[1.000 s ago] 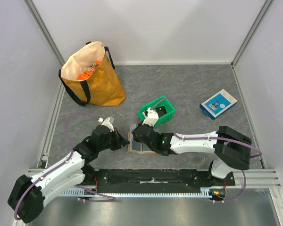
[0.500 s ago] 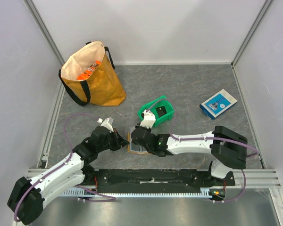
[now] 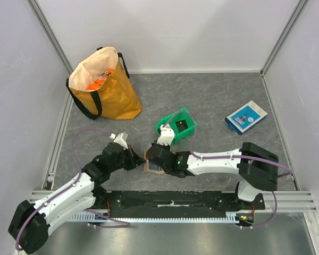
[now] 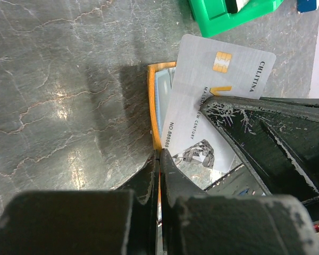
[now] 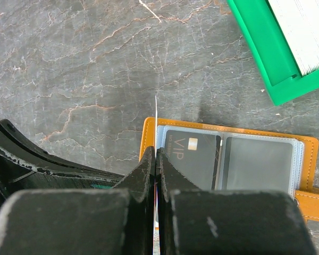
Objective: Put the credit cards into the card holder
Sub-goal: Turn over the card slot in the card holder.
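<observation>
- My right pincer was pressed together on a light grey credit card, gripping it near its lower edge. The chip end stuck out beyond the fingers.
- From my right wrist, that card showed only edge-on, as a thin white line rising from between the fingertips. It stood over the left edge of the card holder.
- My left pincer was closed too, with a corner of the light grey card nipped between its fingertips.
- The two pincers met at the holder's left side, close to each other.
- The card holder lay open and flat on the grey table, just in front of my arms. Its snap tab pointed right.
- A black card marked VIP sat in the holder's left pocket. The clear pocket beside it showed nothing I could make out.
- The green bin stood just beyond the holder, apart from it.
- Farther off, an orange-yellow tote bag stood at the far left and a blue-and-white box lay at the far right.
</observation>
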### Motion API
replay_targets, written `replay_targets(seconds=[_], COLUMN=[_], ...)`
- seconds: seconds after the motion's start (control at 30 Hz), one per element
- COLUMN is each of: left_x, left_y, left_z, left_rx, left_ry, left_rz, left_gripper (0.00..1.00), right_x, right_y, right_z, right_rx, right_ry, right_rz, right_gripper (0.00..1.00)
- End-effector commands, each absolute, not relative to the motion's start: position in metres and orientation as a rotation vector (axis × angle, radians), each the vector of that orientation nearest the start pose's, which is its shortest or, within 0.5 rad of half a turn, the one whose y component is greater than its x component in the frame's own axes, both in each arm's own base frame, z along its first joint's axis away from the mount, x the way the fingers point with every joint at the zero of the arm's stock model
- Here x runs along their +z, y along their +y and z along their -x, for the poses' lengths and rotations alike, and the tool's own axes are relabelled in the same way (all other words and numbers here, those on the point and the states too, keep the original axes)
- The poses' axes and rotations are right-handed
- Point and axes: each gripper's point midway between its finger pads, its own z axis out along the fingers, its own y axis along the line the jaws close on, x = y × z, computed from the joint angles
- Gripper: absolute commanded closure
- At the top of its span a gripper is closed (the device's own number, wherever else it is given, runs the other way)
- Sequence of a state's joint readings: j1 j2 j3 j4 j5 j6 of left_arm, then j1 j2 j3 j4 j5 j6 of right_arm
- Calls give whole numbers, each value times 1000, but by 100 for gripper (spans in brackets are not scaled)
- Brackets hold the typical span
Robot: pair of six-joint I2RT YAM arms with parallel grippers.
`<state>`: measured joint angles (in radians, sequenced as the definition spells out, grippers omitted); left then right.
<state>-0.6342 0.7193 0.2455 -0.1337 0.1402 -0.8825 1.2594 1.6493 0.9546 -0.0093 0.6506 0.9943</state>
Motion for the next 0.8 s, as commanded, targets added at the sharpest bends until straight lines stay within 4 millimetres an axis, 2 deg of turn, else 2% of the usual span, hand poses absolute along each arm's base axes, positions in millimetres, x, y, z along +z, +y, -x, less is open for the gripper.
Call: replay_targets(seconds=[0.0,0.3,0.63,0.77], left_x=[77,74,76,78], left_y=[-195,-195,-196,-196], left_z=[-174,-174,-175,-175], left_rx=[-975,-963,-969,-972], left_ry=[2310,2322,2317,2313], left_rz=[197,195,191,192], left_gripper=[98,98,98,98], right_x=[113,139,128,119], right_y=[389,391,393,400], right_z=[-212,-215,-214,-213], right_rx=[574,645,625,624], right_ry=[2129,2061,2080,2102], right_rz=[-51,-64,-51,-31], right_gripper=[100,100,100,100])
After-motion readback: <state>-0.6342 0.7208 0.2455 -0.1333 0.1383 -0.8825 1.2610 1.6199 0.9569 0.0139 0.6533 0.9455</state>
